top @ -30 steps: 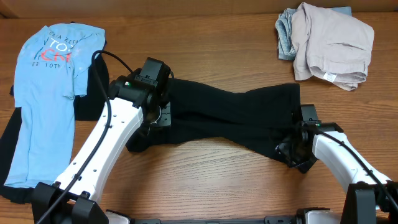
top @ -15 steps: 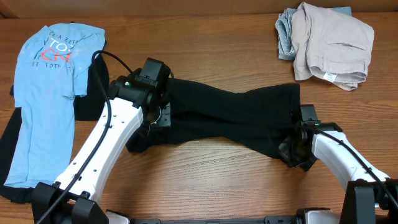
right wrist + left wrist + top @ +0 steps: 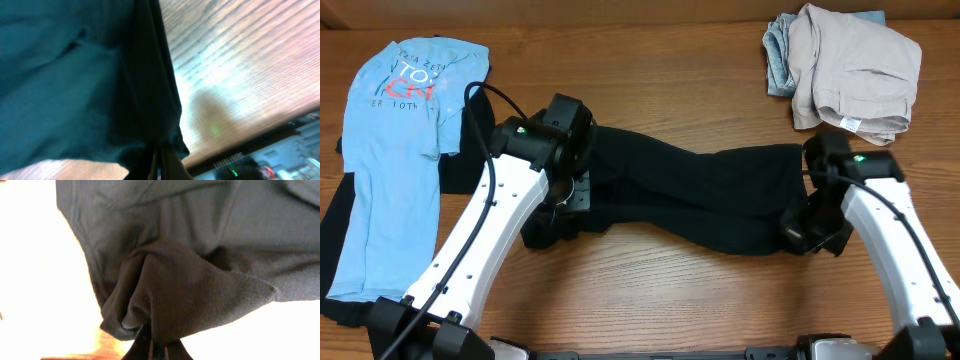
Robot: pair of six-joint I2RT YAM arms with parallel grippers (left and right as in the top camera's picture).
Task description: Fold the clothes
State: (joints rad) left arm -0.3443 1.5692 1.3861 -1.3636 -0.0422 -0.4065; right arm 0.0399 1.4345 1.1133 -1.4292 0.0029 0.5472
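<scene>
The black T-shirt (image 3: 690, 195) lies bunched in a long band across the middle of the table. My left gripper (image 3: 565, 207) is at its left end, shut on a fold of the black cloth (image 3: 200, 255), which hangs from the left gripper (image 3: 157, 349). At the shirt's right end, my right gripper (image 3: 802, 232) is shut on an edge of the black cloth (image 3: 75, 75) that hangs from the right gripper (image 3: 159, 167) just above the wood. The light blue lettered T-shirt (image 3: 390, 140) lies flat at the far left.
A pile of beige and grey-blue garments (image 3: 850, 70) sits at the back right. Dark cloth (image 3: 338, 225) shows beneath the blue shirt at the left edge. Bare wooden table (image 3: 660, 290) runs along the front between the arms.
My right arm has risen almost straight up, pulling the shirt's right end up with it. The left arm shifted only slightly and kept its hold.
</scene>
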